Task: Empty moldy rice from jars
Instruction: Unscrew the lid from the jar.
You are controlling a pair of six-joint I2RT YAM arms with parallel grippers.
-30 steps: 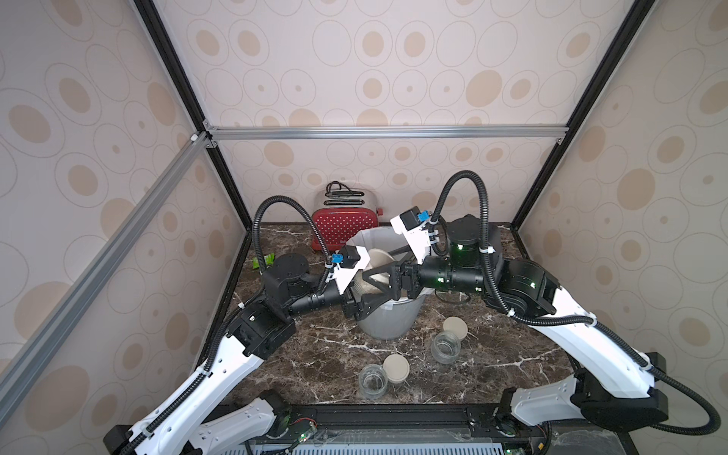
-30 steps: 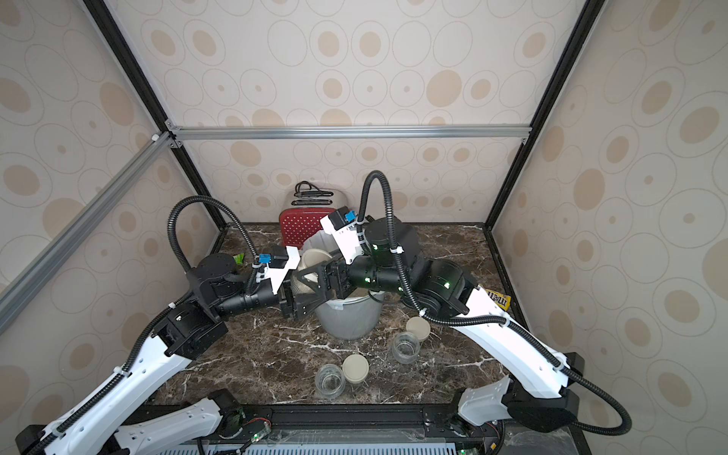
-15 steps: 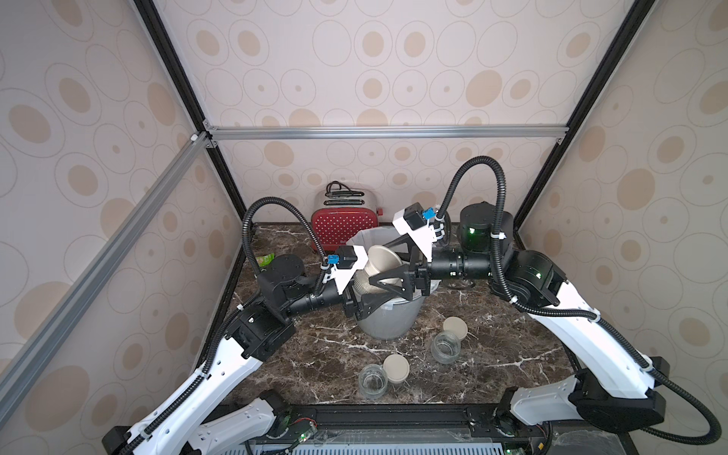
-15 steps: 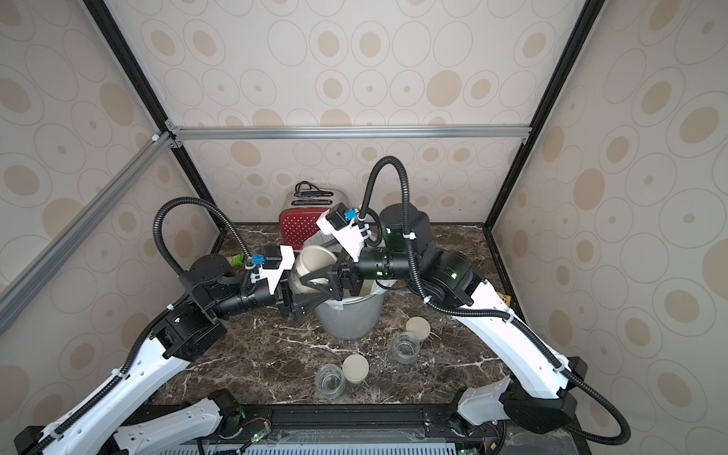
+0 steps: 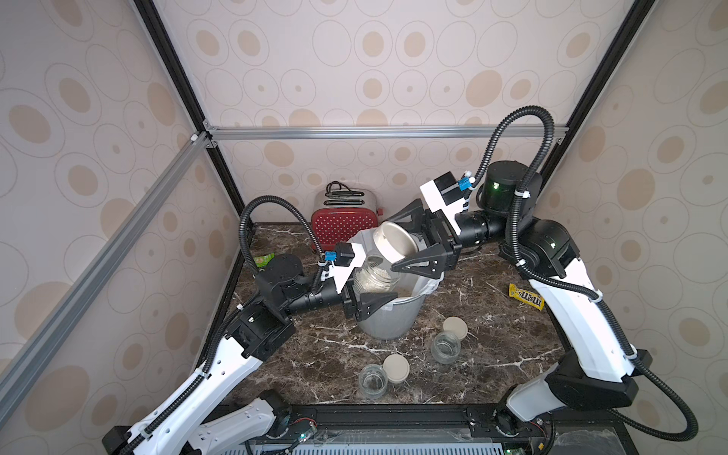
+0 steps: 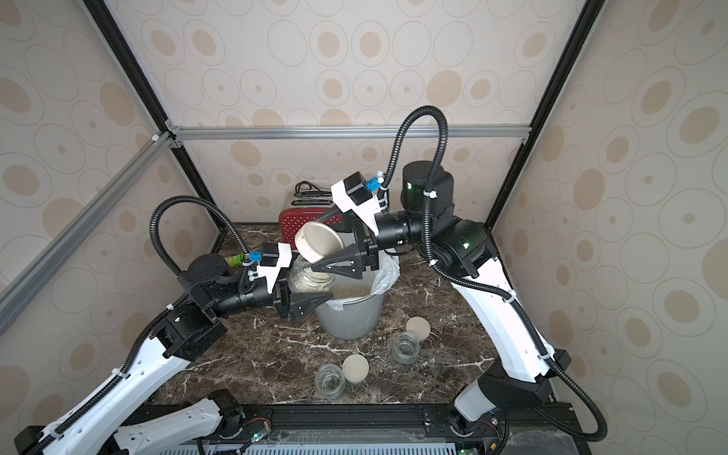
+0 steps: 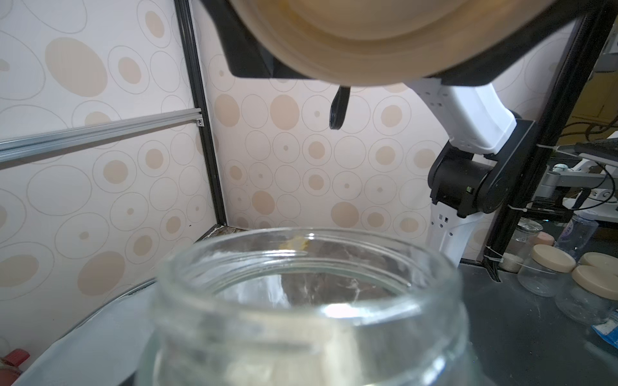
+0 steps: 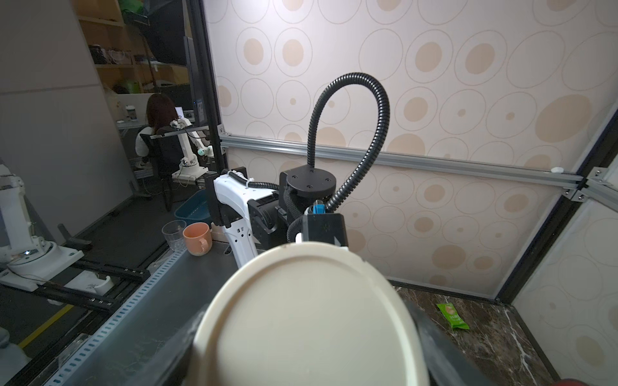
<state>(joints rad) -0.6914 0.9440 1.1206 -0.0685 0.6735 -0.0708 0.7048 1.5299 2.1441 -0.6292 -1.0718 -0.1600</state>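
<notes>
Left tool (image 5: 369, 284) clamped on rice jar (image 5: 375, 275) at bin (image 5: 394, 327) rim's left edge; right tool (image 5: 392, 244) grips lid (image 5: 397, 237) just above jar mouth, clear gap.

Both top views look down from high up at the front, facing the back wall (image 5: 374, 78), and both show the whole table (image 5: 315, 354), the bin (image 5: 386, 323) and both arms. The left wrist camera sits very close behind the jar (image 7: 200, 317) and looks across at the right arm (image 7: 468, 110), with the lid (image 7: 351, 40) close by too. The right wrist camera sits very close behind that lid (image 8: 311, 317) and looks at the left arm (image 8: 234, 200).
</notes>
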